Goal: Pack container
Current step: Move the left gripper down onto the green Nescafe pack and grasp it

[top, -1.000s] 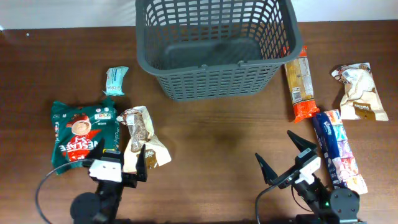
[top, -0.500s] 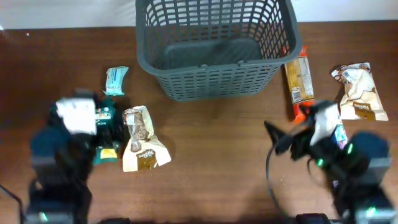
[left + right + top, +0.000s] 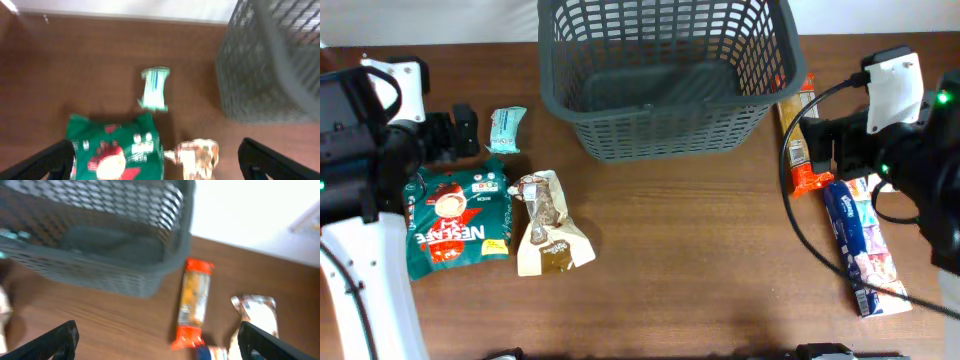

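Observation:
The dark grey lattice container (image 3: 665, 105) stands at the back middle of the table and holds nothing I can see. It also shows in the left wrist view (image 3: 265, 65) and the right wrist view (image 3: 165, 272). My left gripper (image 3: 455, 135) is open and empty, raised above a small teal packet (image 3: 506, 129) and a green Nescafe packet (image 3: 455, 218). In its wrist view the left gripper (image 3: 157, 165) has wide jaws over the green packet (image 3: 117, 150). My right gripper (image 3: 820, 150) is open and empty, raised beside an orange packet (image 3: 802, 140). Its wrist view shows the right gripper (image 3: 160, 342) spread wide.
A beige snack packet (image 3: 548, 225) lies right of the green one. A blue packet (image 3: 860, 245) lies at the right. A white packet (image 3: 257, 312) lies beyond it, covered by my right arm in the overhead view. Cables hang from both arms.
Both arms rose from the table's front edge and moved toward the back. The left one is now over the left packets, the right one over the right packets. No packet moved.

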Motion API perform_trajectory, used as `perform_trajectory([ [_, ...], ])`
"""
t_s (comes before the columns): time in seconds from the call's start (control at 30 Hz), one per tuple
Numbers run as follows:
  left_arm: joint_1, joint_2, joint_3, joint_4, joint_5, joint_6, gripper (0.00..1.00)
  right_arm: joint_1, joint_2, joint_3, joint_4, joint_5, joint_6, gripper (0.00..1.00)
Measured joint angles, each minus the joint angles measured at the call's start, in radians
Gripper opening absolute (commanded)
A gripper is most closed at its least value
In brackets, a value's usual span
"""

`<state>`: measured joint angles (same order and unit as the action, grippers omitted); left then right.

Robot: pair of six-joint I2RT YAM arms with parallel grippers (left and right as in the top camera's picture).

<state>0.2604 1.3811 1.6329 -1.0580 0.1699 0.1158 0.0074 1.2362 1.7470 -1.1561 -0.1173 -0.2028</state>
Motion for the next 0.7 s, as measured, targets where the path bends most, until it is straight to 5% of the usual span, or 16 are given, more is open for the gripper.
perform_trajectory([
  [0.33, 0.000, 0.026, 0.000, -0.227, -0.018, -0.002, 0.99, -0.084, 0.150, 0.000, -0.055, 0.112, 0.042, 0.99],
  [0.7, 0.001, 0.071, -0.087, -0.321, -0.371, -0.186, 0.99, -0.087, 0.318, 0.000, -0.094, 0.121, 0.046, 0.99],
])
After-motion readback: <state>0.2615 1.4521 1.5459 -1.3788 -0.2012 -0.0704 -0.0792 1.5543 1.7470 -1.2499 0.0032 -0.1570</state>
